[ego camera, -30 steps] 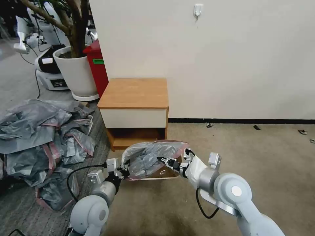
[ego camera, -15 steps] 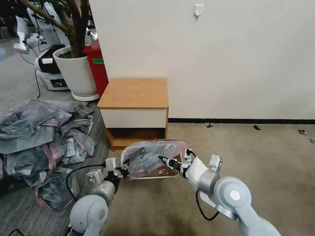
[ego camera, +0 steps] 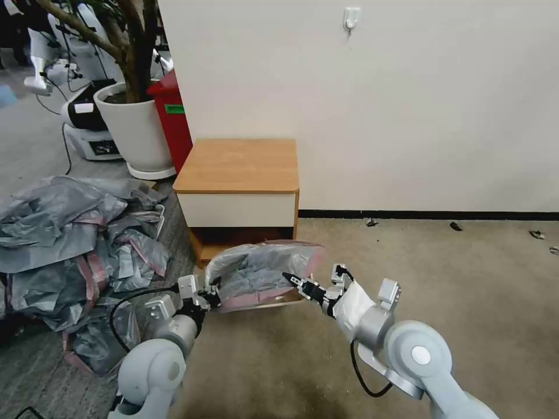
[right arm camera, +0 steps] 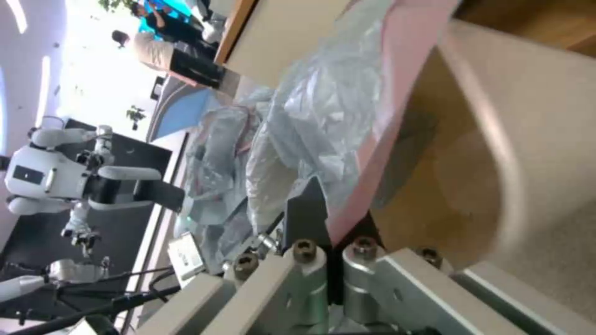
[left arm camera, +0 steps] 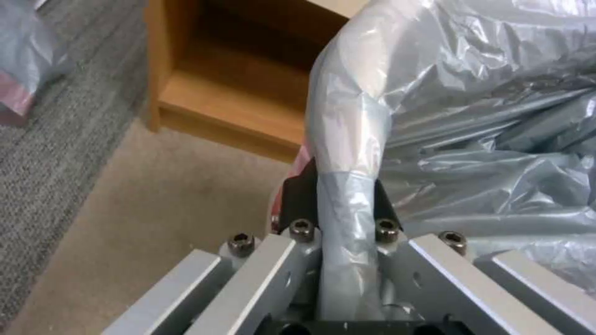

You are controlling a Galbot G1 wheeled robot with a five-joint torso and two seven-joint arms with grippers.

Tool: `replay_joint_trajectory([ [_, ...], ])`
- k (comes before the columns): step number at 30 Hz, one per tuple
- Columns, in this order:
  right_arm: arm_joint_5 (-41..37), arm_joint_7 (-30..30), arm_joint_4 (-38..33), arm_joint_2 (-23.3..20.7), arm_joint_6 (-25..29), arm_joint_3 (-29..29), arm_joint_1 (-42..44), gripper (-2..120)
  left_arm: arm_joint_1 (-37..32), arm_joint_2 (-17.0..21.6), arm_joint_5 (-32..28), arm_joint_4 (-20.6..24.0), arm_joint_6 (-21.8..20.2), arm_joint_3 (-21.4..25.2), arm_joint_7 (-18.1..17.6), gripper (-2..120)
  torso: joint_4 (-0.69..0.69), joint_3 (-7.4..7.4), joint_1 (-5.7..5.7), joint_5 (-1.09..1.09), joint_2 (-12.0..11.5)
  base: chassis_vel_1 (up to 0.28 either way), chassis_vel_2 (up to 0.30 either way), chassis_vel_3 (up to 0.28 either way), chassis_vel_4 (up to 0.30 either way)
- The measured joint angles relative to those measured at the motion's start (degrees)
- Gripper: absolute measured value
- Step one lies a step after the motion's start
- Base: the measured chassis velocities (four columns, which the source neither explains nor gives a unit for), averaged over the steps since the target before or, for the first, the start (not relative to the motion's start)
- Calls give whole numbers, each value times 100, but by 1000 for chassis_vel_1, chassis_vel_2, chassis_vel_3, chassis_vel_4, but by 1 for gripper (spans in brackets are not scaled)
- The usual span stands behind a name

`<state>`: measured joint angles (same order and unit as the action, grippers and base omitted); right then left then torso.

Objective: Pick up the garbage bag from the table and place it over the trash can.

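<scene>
Both claws shifted slightly since earlier frame, left claw [ego camera: 211,295] and right claw [ego camera: 289,278] clamped on garbage bag [ego camera: 256,273] over trash can [ego camera: 285,300]; beige carpet [ego camera: 442,273], worktop [ego camera: 239,166] behind.

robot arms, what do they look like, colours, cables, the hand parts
Both arms are silver-grey with big rounded joint housings; the right one bears a white disc on its cap. A black cable loops beside each forearm. The right wrist is wrapped in white. The left hand and right hand have dark fingers on pale grey metal blocks with black hex screws, as the wrist views show.
</scene>
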<state>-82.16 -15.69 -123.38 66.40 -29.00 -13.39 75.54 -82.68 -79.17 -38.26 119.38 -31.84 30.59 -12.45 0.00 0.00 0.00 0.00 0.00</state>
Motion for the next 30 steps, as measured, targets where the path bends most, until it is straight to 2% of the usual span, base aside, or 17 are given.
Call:
replay_joint_trajectory([
  [9,10,73,-78,-157,19,-128,186,0,143,-3,-378,-66,98,75,-268,2,0,0,0,0,0,0,0,0,0],
  [21,256,99,317,-276,46,-194,158,0,195,26,-881,15,91,140,-536,2,0,0,0,-1,0,0,0,0,0],
  [30,564,103,749,-252,136,-177,-23,0,102,4,-1079,167,-170,140,-544,2,0,0,-1,0,0,0,0,0,0],
])
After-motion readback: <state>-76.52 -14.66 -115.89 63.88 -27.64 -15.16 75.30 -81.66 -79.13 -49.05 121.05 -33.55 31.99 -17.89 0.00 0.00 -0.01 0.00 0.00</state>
